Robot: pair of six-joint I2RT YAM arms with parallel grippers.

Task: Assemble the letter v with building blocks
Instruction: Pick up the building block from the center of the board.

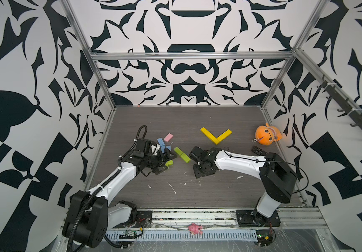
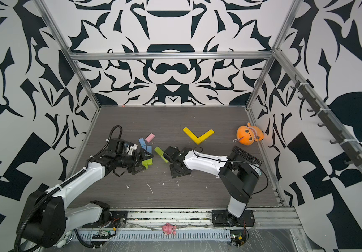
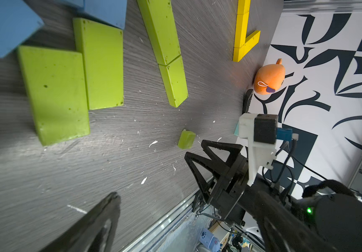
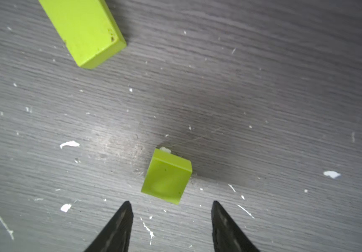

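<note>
Yellow building blocks (image 1: 216,135) lie in a V shape at the back middle of the table in both top views. A pink block (image 1: 168,137) and light blue blocks (image 1: 161,144) sit to its left. Two lime green bars (image 1: 181,154) lie end to end. My left gripper (image 1: 167,162) stands wide open near flat green blocks (image 2: 147,162), holding nothing. My right gripper (image 4: 171,204) points down at a small green cube (image 4: 167,176), which lies just beyond its tips. Its jaws stand apart with nothing between them. The cube is hidden in the top views.
An orange plush toy (image 1: 267,136) lies against the right wall, with a black remote control (image 1: 259,151) next to the right arm. A pink toy (image 1: 195,228) rests on the front rail. White specks litter the grey table (image 1: 175,196). Patterned walls close in three sides.
</note>
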